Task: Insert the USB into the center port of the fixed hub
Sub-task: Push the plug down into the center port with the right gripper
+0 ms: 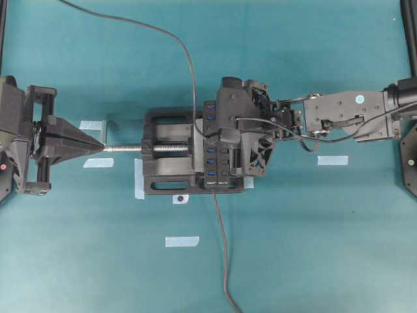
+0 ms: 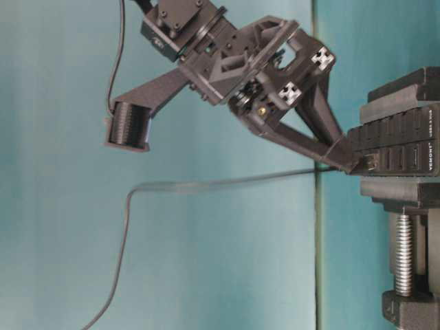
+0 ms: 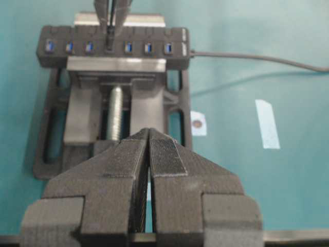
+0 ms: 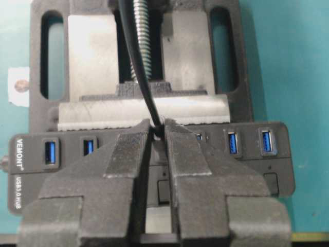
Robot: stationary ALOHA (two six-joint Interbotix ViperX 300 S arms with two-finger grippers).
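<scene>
The fixed hub (image 1: 210, 175) is a black strip with blue ports, clamped in a black vise (image 1: 163, 177). My right gripper (image 1: 203, 135) is over the hub's middle, shut on the USB (image 4: 158, 129). The USB's thin grey cable (image 4: 138, 62) runs up and away. In the left wrist view the dark plug (image 3: 109, 45) stands at the fourth slot of the hub (image 3: 180, 49), between the right fingers. The center port's blue is hidden by plug and fingers. My left gripper (image 1: 101, 145) is shut and empty at the tip of the vise screw (image 1: 127, 149).
The hub's own power lead (image 1: 221, 248) runs from the hub's near end toward the front edge. Pale tape strips (image 1: 181, 241) lie on the teal table, with another strip (image 1: 332, 160) at the right. The USB cable (image 1: 176, 45) loops across the back.
</scene>
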